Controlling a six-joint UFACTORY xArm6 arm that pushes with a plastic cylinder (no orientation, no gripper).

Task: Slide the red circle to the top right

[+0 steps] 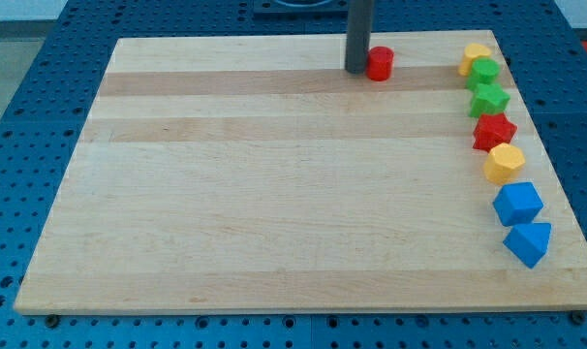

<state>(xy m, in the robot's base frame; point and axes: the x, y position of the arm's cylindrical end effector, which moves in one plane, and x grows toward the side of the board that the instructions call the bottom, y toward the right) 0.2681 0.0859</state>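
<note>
The red circle (380,63) is a small red cylinder near the view's top edge of the wooden board (274,194), a little right of centre. My tip (356,69) is the lower end of the dark rod coming down from the view's top. It stands just left of the red circle, touching it or nearly so. The board's top right corner lies about a hundred pixels to the red circle's right, where a yellow block (474,56) sits.
A column of blocks runs down the view's right edge: the yellow block, a green block (484,71), a green star (488,99), a red star (493,132), a yellow hexagon (505,162), a blue cube (518,204), a blue triangle (528,242).
</note>
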